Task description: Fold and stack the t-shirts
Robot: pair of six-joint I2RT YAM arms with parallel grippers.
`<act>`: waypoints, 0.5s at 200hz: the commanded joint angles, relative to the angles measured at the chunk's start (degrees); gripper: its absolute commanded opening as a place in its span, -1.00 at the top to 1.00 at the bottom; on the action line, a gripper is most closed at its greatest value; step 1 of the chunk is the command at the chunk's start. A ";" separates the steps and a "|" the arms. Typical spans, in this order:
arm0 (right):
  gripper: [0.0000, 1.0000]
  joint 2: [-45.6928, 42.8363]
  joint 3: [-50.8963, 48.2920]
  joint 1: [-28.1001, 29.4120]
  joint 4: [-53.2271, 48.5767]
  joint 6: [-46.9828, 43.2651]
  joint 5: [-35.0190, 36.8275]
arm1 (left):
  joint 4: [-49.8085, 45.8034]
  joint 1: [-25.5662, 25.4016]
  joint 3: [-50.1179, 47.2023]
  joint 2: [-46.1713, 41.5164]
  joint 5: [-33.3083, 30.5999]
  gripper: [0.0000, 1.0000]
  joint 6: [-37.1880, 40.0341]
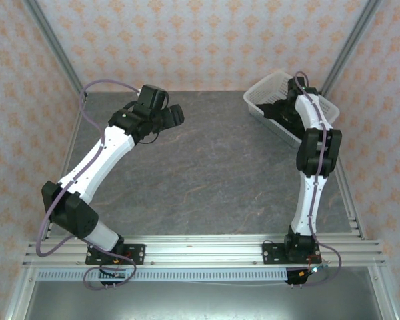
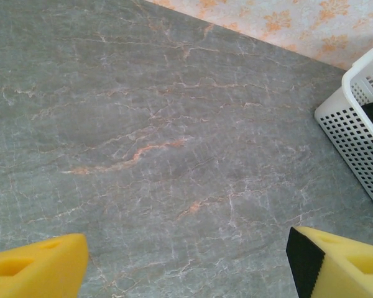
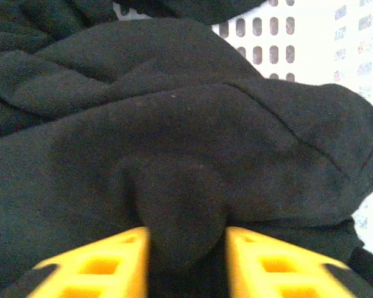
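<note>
A black t-shirt [image 3: 174,112] lies crumpled inside the white mesh basket [image 1: 265,90] at the table's back right. My right gripper [image 3: 186,261] reaches down into that basket, and its yellow fingers [image 3: 93,267] are shut on a raised fold of the black cloth. From above, the right gripper [image 1: 290,110] sits among dark fabric [image 1: 275,113]. My left gripper [image 1: 165,117] hovers over the bare table at the back left. Its yellow fingertips [image 2: 37,267] stand wide apart and open, with nothing between them. No print shows on the cloth.
The grey marbled tabletop [image 1: 207,173] spreads between the two arms. The basket wall [image 2: 354,136] stands at the right edge of the left wrist view, with the patterned back wall [image 2: 286,22] behind it. Metal frame posts [image 1: 53,47] rise at the back corners.
</note>
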 commanded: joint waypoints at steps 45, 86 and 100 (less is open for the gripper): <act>1.00 -18.81 2.06 1.58 9.90 -1.77 3.72 | -4.18 -0.23 -0.06 -3.48 -3.94 -0.62 0.01; 1.00 -28.69 9.23 7.52 15.76 -6.66 1.04 | -5.39 -0.31 0.01 -3.65 -9.48 -0.55 -0.49; 1.00 -30.59 12.16 10.47 17.85 -8.65 -0.63 | -6.17 -0.23 0.56 -3.57 -11.42 -0.55 -0.82</act>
